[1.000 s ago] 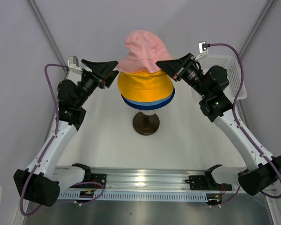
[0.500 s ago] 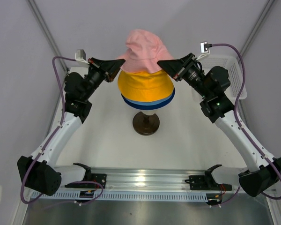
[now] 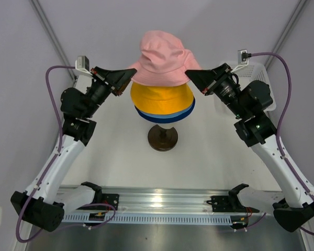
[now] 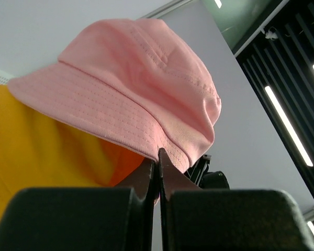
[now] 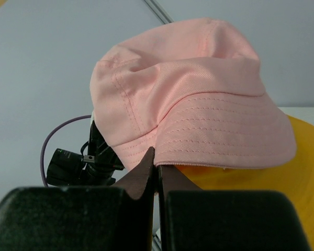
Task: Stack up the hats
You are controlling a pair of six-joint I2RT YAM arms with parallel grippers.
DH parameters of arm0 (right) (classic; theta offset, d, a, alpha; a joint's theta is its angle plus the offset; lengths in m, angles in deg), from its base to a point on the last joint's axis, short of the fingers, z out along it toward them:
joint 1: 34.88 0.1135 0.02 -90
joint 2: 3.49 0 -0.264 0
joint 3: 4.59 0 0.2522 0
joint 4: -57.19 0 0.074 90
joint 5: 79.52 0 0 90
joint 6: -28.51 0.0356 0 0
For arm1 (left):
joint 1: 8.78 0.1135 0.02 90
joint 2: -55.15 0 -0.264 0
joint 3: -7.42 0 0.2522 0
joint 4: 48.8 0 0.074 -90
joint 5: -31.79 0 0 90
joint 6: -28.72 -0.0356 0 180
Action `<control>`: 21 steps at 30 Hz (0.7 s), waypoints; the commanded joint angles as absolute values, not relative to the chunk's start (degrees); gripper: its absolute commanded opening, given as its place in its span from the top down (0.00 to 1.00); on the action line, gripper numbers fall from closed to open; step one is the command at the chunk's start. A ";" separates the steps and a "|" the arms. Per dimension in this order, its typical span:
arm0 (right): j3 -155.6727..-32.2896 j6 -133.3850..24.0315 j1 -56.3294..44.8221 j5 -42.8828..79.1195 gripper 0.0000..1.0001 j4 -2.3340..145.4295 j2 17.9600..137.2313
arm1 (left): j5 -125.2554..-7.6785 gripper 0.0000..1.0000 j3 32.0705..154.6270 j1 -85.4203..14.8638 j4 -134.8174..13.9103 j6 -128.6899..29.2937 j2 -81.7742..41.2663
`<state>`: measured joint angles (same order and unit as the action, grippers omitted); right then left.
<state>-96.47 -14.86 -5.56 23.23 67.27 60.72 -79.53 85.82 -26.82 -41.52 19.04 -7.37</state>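
A pink hat (image 3: 162,55) sits highest on a stack of hats: a yellow-orange one (image 3: 162,97), then a light blue rim (image 3: 167,114) and a dark blue rim (image 3: 165,120). My left gripper (image 3: 132,73) is shut on the left edge of the pink hat's brim. My right gripper (image 3: 189,73) is shut on its right edge. In the left wrist view the pink hat (image 4: 136,78) rises above my left gripper (image 4: 158,152), with the yellow-orange hat (image 4: 42,151) below it. In the right wrist view my right gripper (image 5: 156,152) pinches the brim of the pink hat (image 5: 199,89).
The stack stands on a mannequin head whose dark round base (image 3: 163,138) rests on the white table. A white mesh basket (image 3: 262,73) sits behind my right arm at the back right. Grey walls close in on both sides.
My left gripper moved in and shut on the pink brim's left edge. My right arm shifted to the right, still holding the brim. The pink hat now spreads wider.
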 commanded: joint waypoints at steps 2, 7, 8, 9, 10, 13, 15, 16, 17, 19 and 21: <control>-97.98 -16.84 -5.70 20.94 0.99 69.28 59.00 | -79.83 0.99 86.04 -26.62 -43.56 15.10 -3.91; -98.15 -15.27 -5.70 22.96 0.98 69.37 61.11 | -78.16 0.99 83.07 -26.53 -47.00 13.87 -0.76; -98.50 -15.17 -5.79 23.31 0.99 68.94 61.55 | -77.03 0.99 82.79 -26.53 -47.09 13.87 -0.31; -98.76 -15.26 -5.79 23.92 0.99 68.84 62.42 | -76.58 0.99 82.36 -26.53 -47.44 13.00 0.04; -99.11 -15.61 -5.79 24.19 0.99 69.02 62.78 | -76.23 0.99 82.70 -26.53 -49.70 12.12 0.57; -99.30 -16.23 -5.79 24.10 0.98 70.51 63.40 | -73.95 0.99 82.10 -26.53 -53.84 8.95 1.97; -97.98 -17.37 -5.70 23.14 0.96 72.86 62.87 | -70.70 0.99 80.16 -26.53 -55.34 7.28 4.43; -97.37 -17.54 -5.79 22.61 0.94 73.58 62.52 | -69.56 0.99 79.55 -26.53 -57.18 6.84 5.40; -96.84 -18.16 -5.79 21.30 0.92 75.07 62.17 | -68.41 0.99 77.89 -26.53 -57.98 5.71 7.23; -95.17 -18.25 -5.88 20.33 0.87 76.13 60.68 | -66.30 0.99 76.65 -26.53 -60.08 4.47 8.91; -93.94 -18.16 -5.79 19.36 0.83 76.49 59.45 | -66.12 0.99 75.41 -26.53 -60.80 3.32 10.58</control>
